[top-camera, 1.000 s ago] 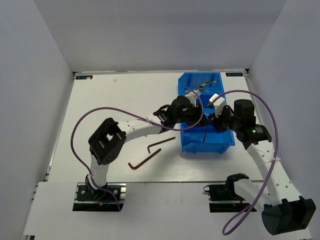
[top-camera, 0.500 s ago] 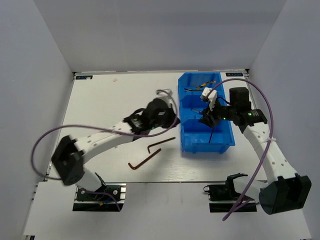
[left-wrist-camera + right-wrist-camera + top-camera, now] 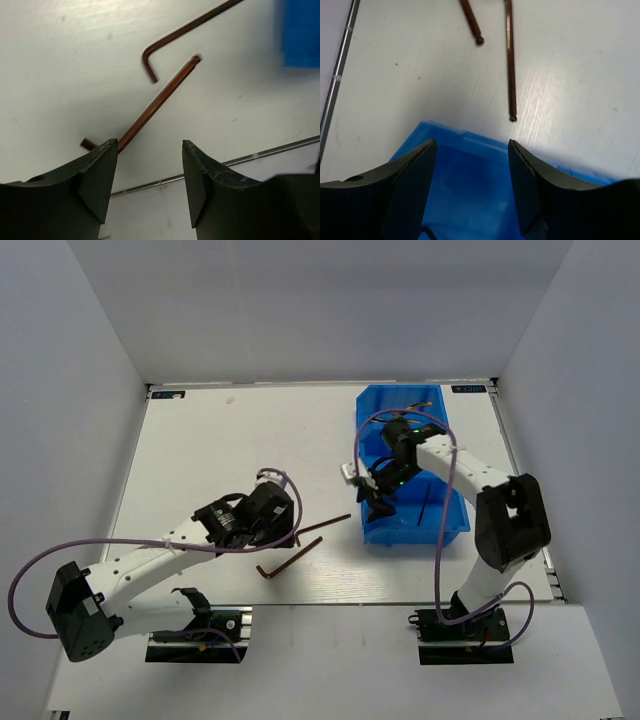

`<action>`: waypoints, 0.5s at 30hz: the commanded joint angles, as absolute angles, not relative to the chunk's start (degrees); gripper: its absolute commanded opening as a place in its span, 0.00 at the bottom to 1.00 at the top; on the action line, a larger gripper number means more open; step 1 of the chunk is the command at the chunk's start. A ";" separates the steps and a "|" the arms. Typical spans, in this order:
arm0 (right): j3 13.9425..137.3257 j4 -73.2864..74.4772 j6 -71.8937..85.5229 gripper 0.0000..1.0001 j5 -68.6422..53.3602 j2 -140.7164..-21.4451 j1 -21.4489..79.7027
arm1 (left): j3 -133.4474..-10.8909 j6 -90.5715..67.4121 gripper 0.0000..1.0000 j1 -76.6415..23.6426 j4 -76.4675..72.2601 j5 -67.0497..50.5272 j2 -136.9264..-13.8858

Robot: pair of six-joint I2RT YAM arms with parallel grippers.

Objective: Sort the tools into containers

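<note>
Two hex keys are left out of the blue bin row [image 3: 415,530]. They lie on the table [image 3: 220,440] just off the row's near-left corner, close together but not touching. The nearer hex key [image 3: 160,100] runs slantwise, and the farther hex key [image 3: 190,27] has its bend just beside the first one's tip.

Over the last second both arms have left the middle of the bin row. The left gripper [image 3: 150,150], which was over the row's left wall, has swung away and come down beside the hex keys. Its jaws are wide open and hold nothing, and the lower end of the nearer key's long shaft runs in between them. That reads as the approach to the next pick.

The right gripper [image 3: 472,145] has moved from the row's right side to its near-left corner. Its jaws are likewise spread and empty, above the blue rim.

Counted:
- Two hex keys are on the table.
- The row has three compartments.
- One thin dark tool [image 3: 440,512] lies in the near compartment.
- Yellow-and-dark handles [image 3: 408,406] lie in the far compartment, too small to count.
- The middle compartment is mostly hidden by the right arm.

Judged so, only the hex keys remain to sort.
</note>
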State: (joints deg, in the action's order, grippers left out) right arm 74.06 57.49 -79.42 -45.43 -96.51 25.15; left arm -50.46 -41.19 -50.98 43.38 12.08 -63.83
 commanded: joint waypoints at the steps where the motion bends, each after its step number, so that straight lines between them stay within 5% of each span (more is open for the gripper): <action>1: 77.69 60.05 -88.61 0.65 -42.11 -98.51 30.05 | -48.61 -43.07 0.65 -51.33 49.83 11.78 -59.86; 15: 80.25 42.11 -71.99 0.58 -28.83 -111.35 43.42 | -42.36 -48.52 0.65 -51.86 52.12 10.73 -50.98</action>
State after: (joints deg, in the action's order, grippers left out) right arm 78.96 46.24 -75.66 -31.94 -109.97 41.41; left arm -42.87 -47.24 -51.59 51.18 11.46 -52.10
